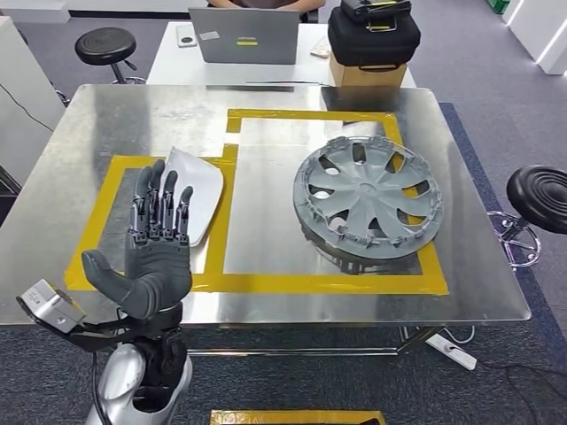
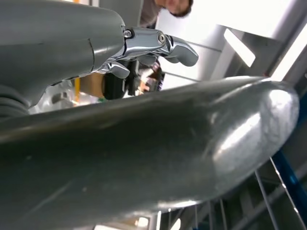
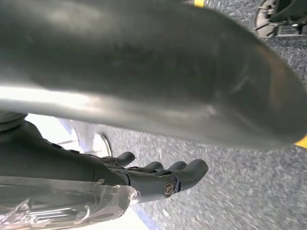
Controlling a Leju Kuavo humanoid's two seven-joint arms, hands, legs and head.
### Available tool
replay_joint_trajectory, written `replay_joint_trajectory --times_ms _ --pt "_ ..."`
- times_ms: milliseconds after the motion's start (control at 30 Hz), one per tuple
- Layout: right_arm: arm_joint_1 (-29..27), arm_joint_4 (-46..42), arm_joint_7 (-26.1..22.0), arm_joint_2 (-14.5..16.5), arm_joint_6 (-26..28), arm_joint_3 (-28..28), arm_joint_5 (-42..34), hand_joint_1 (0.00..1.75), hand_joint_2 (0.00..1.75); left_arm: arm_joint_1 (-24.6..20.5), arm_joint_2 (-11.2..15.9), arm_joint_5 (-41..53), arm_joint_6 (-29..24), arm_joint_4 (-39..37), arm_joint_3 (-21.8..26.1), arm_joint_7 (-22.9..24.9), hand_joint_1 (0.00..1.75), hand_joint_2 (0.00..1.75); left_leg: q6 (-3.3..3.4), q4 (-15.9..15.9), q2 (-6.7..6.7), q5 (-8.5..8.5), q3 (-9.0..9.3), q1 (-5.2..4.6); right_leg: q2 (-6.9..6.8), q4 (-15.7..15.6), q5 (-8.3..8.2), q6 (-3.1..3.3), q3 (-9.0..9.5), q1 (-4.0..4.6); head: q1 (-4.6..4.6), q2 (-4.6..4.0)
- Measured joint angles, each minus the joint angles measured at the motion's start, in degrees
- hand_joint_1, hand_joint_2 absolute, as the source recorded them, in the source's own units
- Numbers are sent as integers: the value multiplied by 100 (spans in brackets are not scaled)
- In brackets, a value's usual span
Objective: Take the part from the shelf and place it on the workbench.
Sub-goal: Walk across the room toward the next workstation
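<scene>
A steel workbench [image 1: 468, 266] marked with yellow tape [image 1: 321, 283] fills the robot's head view, with a second table behind it carrying a laptop [image 1: 244, 35] and a black case [image 1: 375, 35]. Black stools [image 1: 545, 197] stand at either side on grey carpet.

Inside the larger taped bay lies a grey hubcap [image 1: 366, 197], spokes up and flat on the steel. In the smaller bay to its left rests the part [image 1: 200, 190], a white curved shell, lying on the bench with its far end near the tape.

The left hand [image 1: 157, 239] hovers over the part's near edge, palm up, fingers spread and straight, thumb out to the side, grasping nothing. Whether its fingertips touch the part cannot be told from this angle. The right hand [image 3: 159, 177] hangs over the carpet, fingers loosely extended and apart, empty.

The part appears already delivered, so the task looks essentially done. Judging by its thin, glossy, moulded look, the shell is likely light and stiff but slippery, and could skate on the polished steel if nudged. A hold across its narrower end, thumb under the rim and fingers on the curved back, would seem safest.
</scene>
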State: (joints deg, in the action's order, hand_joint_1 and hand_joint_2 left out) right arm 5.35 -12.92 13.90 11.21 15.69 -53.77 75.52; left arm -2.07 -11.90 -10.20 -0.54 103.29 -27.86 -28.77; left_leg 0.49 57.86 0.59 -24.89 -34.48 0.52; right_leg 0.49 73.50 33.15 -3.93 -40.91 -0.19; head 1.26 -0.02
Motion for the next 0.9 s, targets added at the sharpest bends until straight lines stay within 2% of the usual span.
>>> replay_joint_trajectory --times_ms 33,67,133,167,200,233,300,367,400,467,500,533,567,600,633,700,767,833,867,900 --pt "-4 0 3 0 7 -20 -17 0 0 11 -9 19 -130 -17 -15 -9 0 0 1 1 0 -1 1 0 0 129 1 -8 -67 -1 4 0" --pt "-9 0 7 0 13 -32 -25 0 0 21 -23 50 -263 -34 -25 -49 0 0 -1 1 1 -2 4 2 -1 33 -106 -13 -26 -4 4 0" --pt "-8 0 13 0 11 -42 -3 0 0 13 -40 204 -443 -58 -55 -181 0 0 -19 5 6 -7 13 9 -4 -673 -470 -20 320 -24 5 0" --pt "1 0 11 1 0 -42 19 0 0 -13 -29 315 -473 -64 -84 -250 0 0 -42 13 13 -13 12 1 4 -1039 -602 -9 509 -30 9 0" --pt "11 0 9 1 -15 -42 43 0 0 -45 -5 406 -471 -66 -111 -302 0 0 -73 18 18 -14 10 -9 13 -1292 -675 15 639 -34 7 0" --pt "19 0 11 2 -29 -42 61 0 0 -71 20 435 -437 -66 -131 -331 0 0 -106 18 22 -10 8 -21 26 -1408 -687 46 697 -30 8 0" --pt "17 0 21 1 -54 -42 75 0 0 -80 61 126 -124 -64 -130 -305 0 0 -168 -2 25 6 15 -20 42 -1423 -694 133 701 -16 5 0" --pt "4 0 22 -1 -87 -43 94 0 0 -40 85 -424 602 -52 -89 -342 0 0 -225 97 17 -87 -28 -9 38 -1441 -715 211 708 -23 -4 0" --pt "2 0 12 -2 -105 -44 115 0 0 -16 92 -616 1027 -37 -56 -432 0 0 -250 294 13 -218 -120 -8 33 -1452 -724 244 711 -33 -13 0" --pt "2 0 -15 -3 -139 -44 165 0 0 25 100 -678 1673 6 4 -608 0 0 -282 988 7 -572 -453 -7 20 -1454 -723 285 709 -32 -33 0" --pt "1 0 -30 -5 -156 -43 184 0 0 42 103 -635 1872 25 26 -652 0 0 -287 1324 7 -697 -621 -6 16 -1454 -720 292 709 -30 -32 0" --pt "0 0 -39 -8 -172 -43 197 0 0 58 105 -584 2008 37 47 -678 0 0 -287 1528 7 -734 -728 -7 13 -1453 -718 295 709 -29 -33 0" --pt "-1 0 -48 -12 -184 -43 205 0 0 69 104 -536 2111 43 70 -709 0 0 -279 1528 7 -662 -735 -7 13 -1453 -718 295 711 -28 -33 0" --pt "-1 0 -57 -15 -192 -42 210 0 0 77 101 -502 2203 51 92 -739 0 0 -265 1322 7 -504 -634 -7 15 -1453 -717 292 713 -29 -33 0" --pt "0 0 -63 -17 -195 -42 214 0 0 79 96 -476 2279 62 109 -763 0 0 -248 987 6 -314 -459 -7 19 -1453 -715 284 717 -30 -34 0" --pt "2 0 -71 -19 -197 -42 216 0 0 77 85 -409 2378 81 121 -777 0 87 -210 302 3 -69 -103 -10 28 -1435 -701 238 709 -4 -36 0" --pt "2 0 -72 -22 -195 -42 209 0 0 84 77 -353 2414 86 125 -756 0 175 -164 34 8 -46 22 -21 31 -1438 -698 170 697 15 -34 0" --pt "-1 0 -71 -25 -192 -42 198 0 0 93 76 -330 2427 86 128 -725 0 175 -96 12 9 -26 19 -14 27 -1448 -696 105 699 3 -28 0" --pt "-1 0 -70 -25 -192 -42 194 0 0 94 76 -317 2428 85 129 -708 0 175 -64 4 5 -10 22 -7 19 -1393 -637 74 679 0 -18 0" --pt "-1 0 -70 -26 -192 -42 191 0 0 93 76 -296 2418 83 128 -691 0 175 -38 -4 -1 9 23 4 13 -1225 -509 48 611 -2 -4 0"
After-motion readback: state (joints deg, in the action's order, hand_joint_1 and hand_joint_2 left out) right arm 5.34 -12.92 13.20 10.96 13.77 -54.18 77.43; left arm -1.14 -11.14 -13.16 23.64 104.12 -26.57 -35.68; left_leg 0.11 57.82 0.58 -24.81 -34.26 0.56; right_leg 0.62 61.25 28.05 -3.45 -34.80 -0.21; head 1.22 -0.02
